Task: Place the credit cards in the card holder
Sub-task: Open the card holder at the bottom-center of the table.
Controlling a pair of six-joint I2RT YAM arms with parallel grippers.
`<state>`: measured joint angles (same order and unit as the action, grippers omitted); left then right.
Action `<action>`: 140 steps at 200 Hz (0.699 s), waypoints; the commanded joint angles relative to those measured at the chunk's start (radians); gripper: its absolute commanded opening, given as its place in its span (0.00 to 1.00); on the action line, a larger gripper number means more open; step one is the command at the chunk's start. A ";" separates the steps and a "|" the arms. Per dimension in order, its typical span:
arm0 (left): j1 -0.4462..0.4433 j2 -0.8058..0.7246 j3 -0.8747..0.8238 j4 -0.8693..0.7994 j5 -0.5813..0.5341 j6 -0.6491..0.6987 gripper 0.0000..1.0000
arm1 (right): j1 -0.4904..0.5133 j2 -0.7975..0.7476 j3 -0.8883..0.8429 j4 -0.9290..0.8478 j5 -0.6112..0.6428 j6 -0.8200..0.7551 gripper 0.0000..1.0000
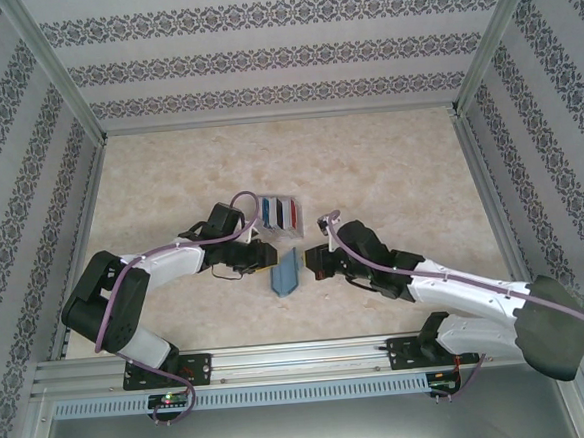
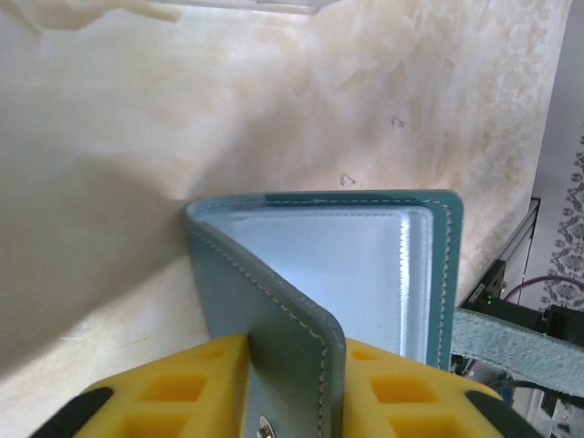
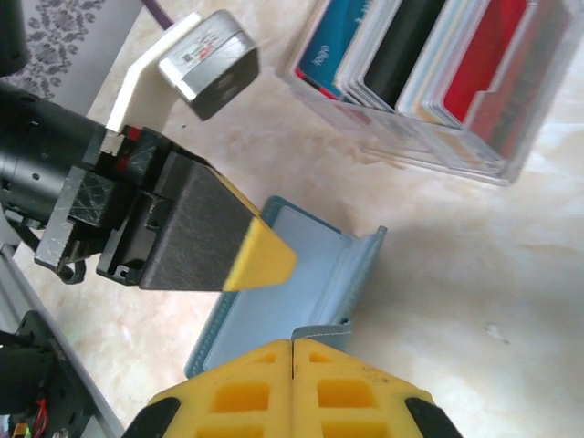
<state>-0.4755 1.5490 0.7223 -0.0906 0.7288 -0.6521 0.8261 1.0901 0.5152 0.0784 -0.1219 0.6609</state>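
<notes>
The teal card holder stands partly open on the table between both grippers. In the left wrist view my left gripper is closing on one flap of the card holder, whose pale blue inner pocket faces the camera. My right gripper is shut on the holder's narrow strap, beside the open card holder. One left fingertip shows over the inner pocket. The credit cards, blue, dark and red, stand upright in a clear rack just beyond the holder.
The clear rack's front wall lies close behind the holder. Marbled tabletop extends beyond and to both sides. Patterned walls enclose the table, and an aluminium rail runs along the near edge.
</notes>
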 commanded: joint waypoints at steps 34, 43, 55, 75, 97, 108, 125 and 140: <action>0.012 -0.020 -0.042 -0.024 -0.023 0.051 0.08 | -0.088 -0.026 -0.117 -0.137 0.121 0.074 0.19; 0.011 -0.020 -0.049 -0.017 -0.018 0.048 0.07 | -0.100 -0.014 -0.108 -0.178 0.125 0.072 0.27; 0.011 -0.020 -0.061 -0.004 -0.016 0.035 0.08 | -0.112 -0.017 -0.073 -0.251 0.123 0.056 0.28; 0.012 -0.023 -0.086 0.051 0.004 0.011 0.10 | -0.104 -0.059 -0.027 -0.298 0.123 0.030 0.32; 0.011 -0.018 -0.075 0.016 -0.004 0.029 0.11 | -0.103 -0.099 0.019 -0.332 0.143 0.031 0.37; 0.012 -0.028 -0.080 0.015 -0.007 0.023 0.11 | -0.103 -0.101 0.042 -0.336 0.144 0.032 0.39; 0.012 -0.039 -0.098 0.031 -0.010 0.017 0.11 | -0.105 -0.067 0.066 -0.270 0.125 0.033 0.42; 0.015 -0.044 -0.097 0.007 -0.026 0.028 0.21 | -0.112 0.004 0.121 -0.234 0.091 0.029 0.46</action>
<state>-0.4755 1.5311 0.6430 -0.0700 0.7177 -0.6331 0.7219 1.0161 0.5610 -0.2043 -0.0120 0.7010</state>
